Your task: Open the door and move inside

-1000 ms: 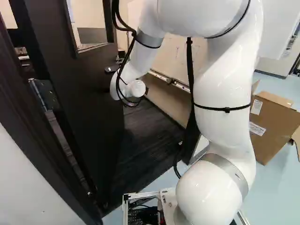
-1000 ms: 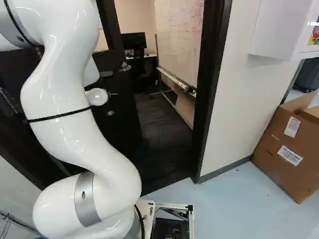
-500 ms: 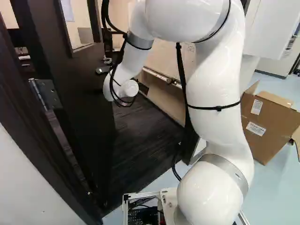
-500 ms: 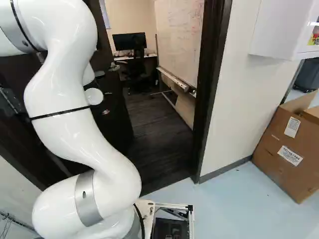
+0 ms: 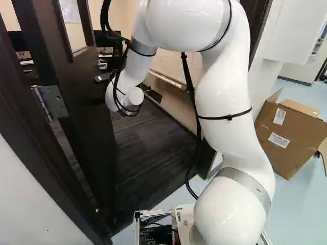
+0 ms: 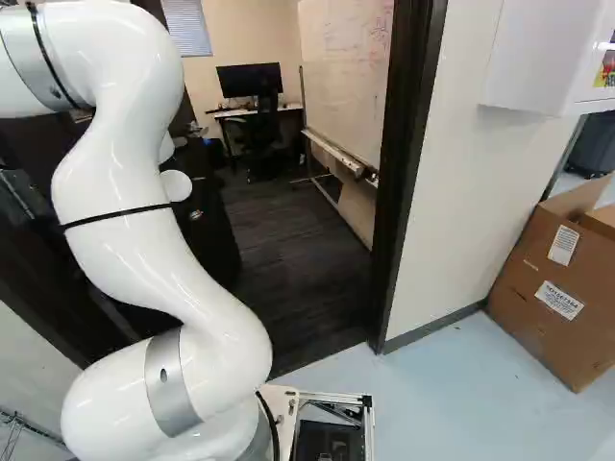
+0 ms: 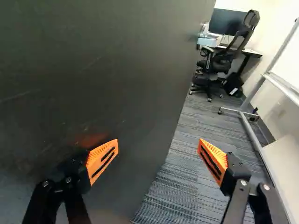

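The door (image 5: 84,120) stands open at left of L base view; arm (image 6: 125,245) hides pt. of it in R base view. The tool (image 7: 159,145) is open, w/ door beside one finger; a chair (image 7: 224,56) is ahead.

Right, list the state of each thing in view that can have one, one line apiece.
Black door, swung open into the room
Black gripper with orange pads, open, fingers apart
Brown cardboard box, top flaps open
Black flat monitor, screen dark
Large whiteboard, written on
Black office chair, unoccupied
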